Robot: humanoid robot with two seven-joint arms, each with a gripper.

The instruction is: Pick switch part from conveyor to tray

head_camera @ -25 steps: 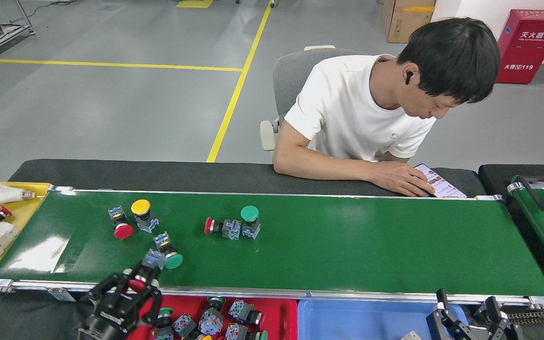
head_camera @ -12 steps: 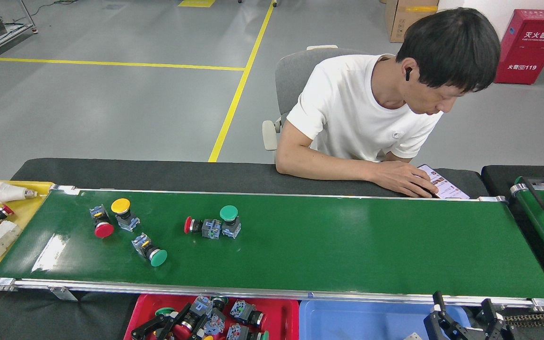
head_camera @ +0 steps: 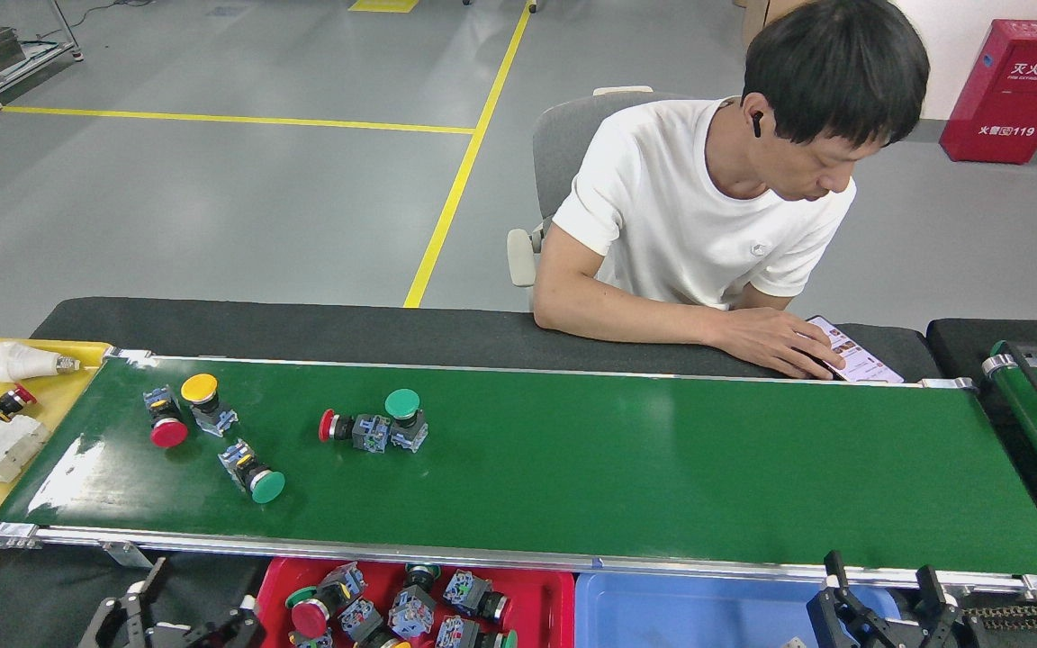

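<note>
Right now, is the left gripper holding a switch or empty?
Empty. The left gripper hangs open beside the red tray, nothing between its fingers.

Bright, even overhead light fills my view. White glare streaks the glossy conveyor (head_camera: 572, 459) at its left end. Shadows are soft and short; everything looks sharp, with straight lines bowing slightly near the edges.

The red-capped switch part (head_camera: 313, 612) has been released into the tray (head_camera: 536, 585), the left gripper (head_camera: 178, 623) has been withdrawn empty and open, and the conveyor (head_camera: 662, 477) parts have been carried leftward.
</note>
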